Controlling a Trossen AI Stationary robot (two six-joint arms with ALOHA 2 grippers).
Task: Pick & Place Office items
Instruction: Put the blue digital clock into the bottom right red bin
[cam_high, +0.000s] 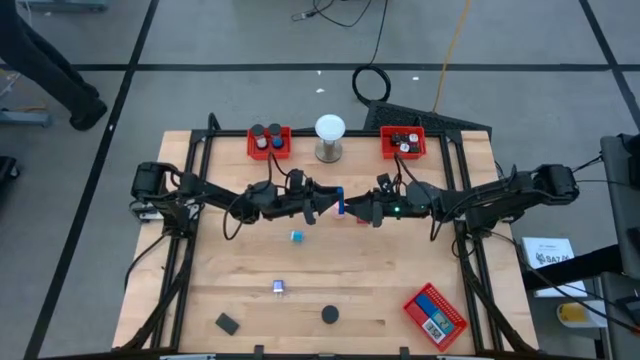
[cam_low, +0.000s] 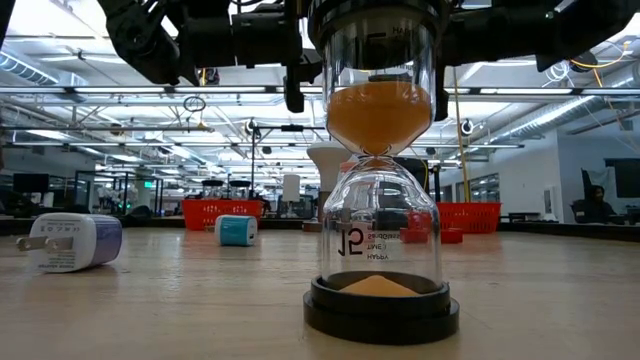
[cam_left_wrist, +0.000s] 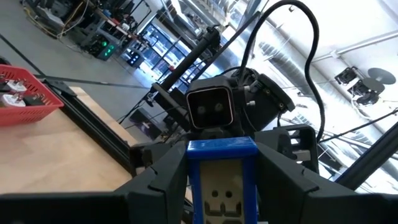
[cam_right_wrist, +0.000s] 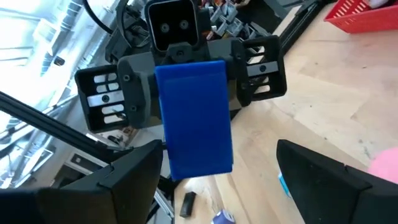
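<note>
While I'm watching the handover mid-table, here is my call:
Item: the blue block (cam_right_wrist: 194, 118) is hanging above the table centre, between the two arms, its flat face toward the right wrist camera.
Left gripper (cam_high: 325, 204): it is clamping the block at one end, jaws partly closed on its sides.
Right gripper (cam_high: 358, 209): it is standing wide, fingers (cam_right_wrist: 323, 180) flanking the block, not touching it.
Handling: I'm judging it rigid, light, smooth plastic, so slippery; I'm favouring the two long flat sides, near the free end.
Pose: both arms are reaching inward, wrists level, nose to nose.
Elsewhere: red trays (cam_high: 269, 142) are sitting at the far edge; an hourglass (cam_low: 380, 180) is standing near the front.
</note>
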